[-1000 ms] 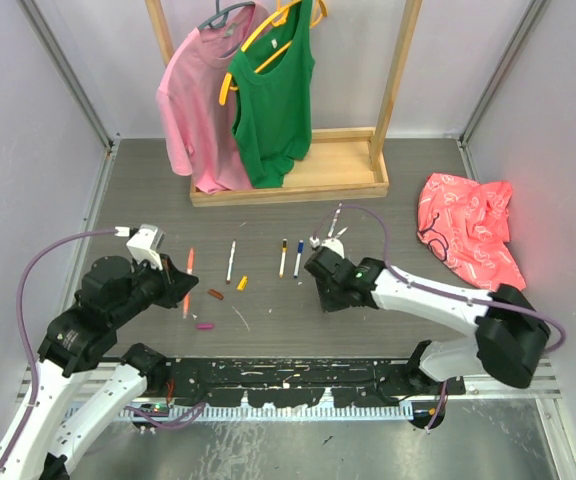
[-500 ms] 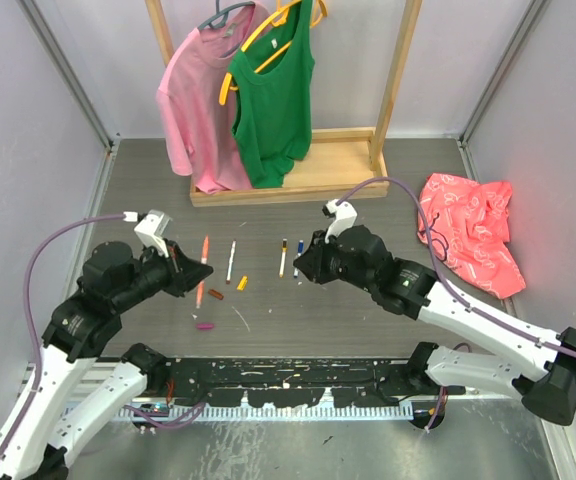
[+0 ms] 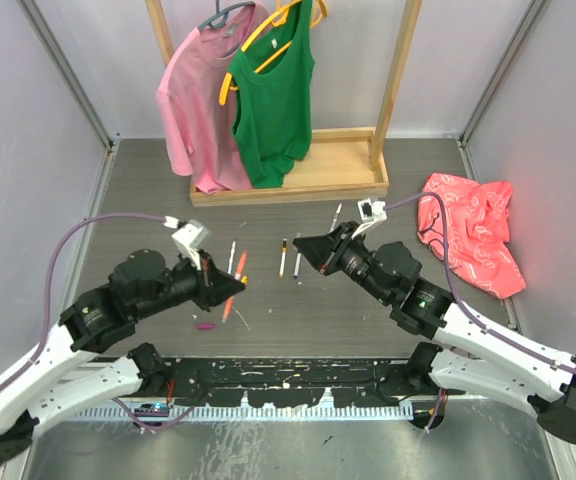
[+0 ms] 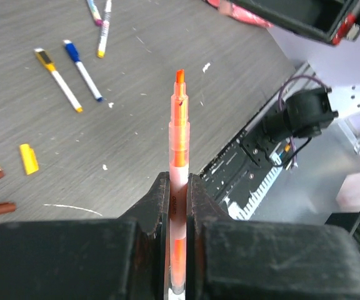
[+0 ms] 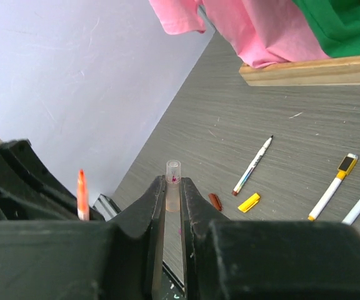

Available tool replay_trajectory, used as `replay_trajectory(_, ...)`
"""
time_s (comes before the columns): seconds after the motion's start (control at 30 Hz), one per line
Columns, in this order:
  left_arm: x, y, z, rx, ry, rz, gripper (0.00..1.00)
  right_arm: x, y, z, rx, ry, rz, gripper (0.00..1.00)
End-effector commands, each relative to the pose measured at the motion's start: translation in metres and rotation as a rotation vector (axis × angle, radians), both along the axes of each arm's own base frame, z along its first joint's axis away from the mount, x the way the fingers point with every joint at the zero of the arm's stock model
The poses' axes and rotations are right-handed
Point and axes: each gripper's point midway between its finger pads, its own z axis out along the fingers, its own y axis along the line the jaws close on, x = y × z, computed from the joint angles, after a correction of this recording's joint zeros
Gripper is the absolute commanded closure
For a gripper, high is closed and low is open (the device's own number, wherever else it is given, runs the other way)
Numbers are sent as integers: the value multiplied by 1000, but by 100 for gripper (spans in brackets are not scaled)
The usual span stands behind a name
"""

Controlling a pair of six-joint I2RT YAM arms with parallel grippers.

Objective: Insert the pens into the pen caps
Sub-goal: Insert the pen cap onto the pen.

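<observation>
Left: held pen [image 4: 179, 125] in my left gripper [image 4: 178, 187].
Right: held cap [image 5: 173, 172] in my right gripper [image 5: 173, 187].
Middle: loose pens [image 3: 282, 257] on table [image 3: 148, 200] between them.
Back: rack [image 3: 288, 185].

Likely a lab: white-panelled cell [image 3: 18, 180], aluminium posts [image 3: 68, 75].

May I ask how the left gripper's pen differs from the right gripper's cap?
The pen is orange, the cap pale and see-through. The pen ends in a bare tip, the cap in an open mouth. The pen juts far past the left gripper, the cap barely past the right gripper. Both are clamped lengthwise.
</observation>
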Motion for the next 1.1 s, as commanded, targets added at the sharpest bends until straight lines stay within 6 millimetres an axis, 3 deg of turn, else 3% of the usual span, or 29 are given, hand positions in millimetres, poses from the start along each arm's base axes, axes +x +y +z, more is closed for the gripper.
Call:
replay_trajectory(0.0, 3, -34, 3, -16, -47, 2, 100, 2, -20, 41, 149, -83, -82, 100)
replay_trajectory(0.2, -10, -69, -4, -1, -59, -46, 100, -7, -48, 46, 225, -124, -132, 100)
replay_trajectory(0.5, -22, -97, 12, -107, -98, -145, 100, -29, -70, 70, 415, -247, -106, 100)
replay_trajectory(0.8, -23, -99, 24, -132, -125, -159, 100, -48, -48, 85, 440, -332, 56, 100)
replay_trajectory(1.07, -27, -96, 29, -151, -136, -176, 100, -44, -32, 76, 423, -279, 90, 100)
